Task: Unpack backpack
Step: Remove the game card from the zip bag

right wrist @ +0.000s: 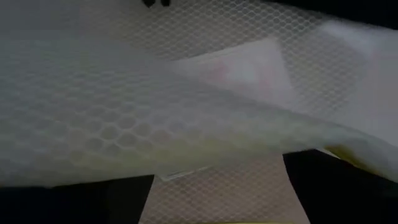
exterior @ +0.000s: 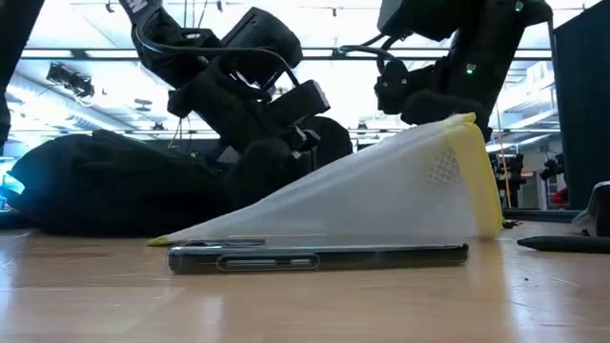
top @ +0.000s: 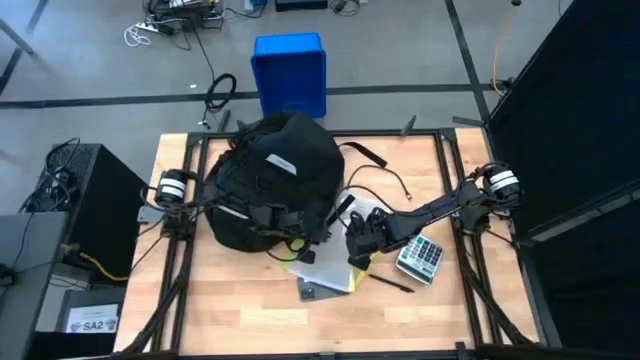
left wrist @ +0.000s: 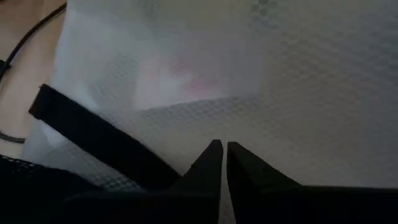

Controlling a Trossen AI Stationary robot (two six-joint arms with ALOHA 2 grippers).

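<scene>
Wooden bench (top: 240, 300) boards are carrying the backpack (top: 275, 180), lying left of centre toward the rear edge. Left gripper (left wrist: 224, 155) is hovering over a translucent mesh pouch (exterior: 381, 200), jaws pressed together. Right gripper (top: 360, 245) is sitting at the pouch beside a calculator (top: 421, 258); its jaws cannot be told.

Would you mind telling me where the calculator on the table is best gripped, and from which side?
Probably from straight above, fingers closing across the two long edges of the calculator. It lies flat, keys up, beside the right gripper, with bare table along its outer side.
</scene>
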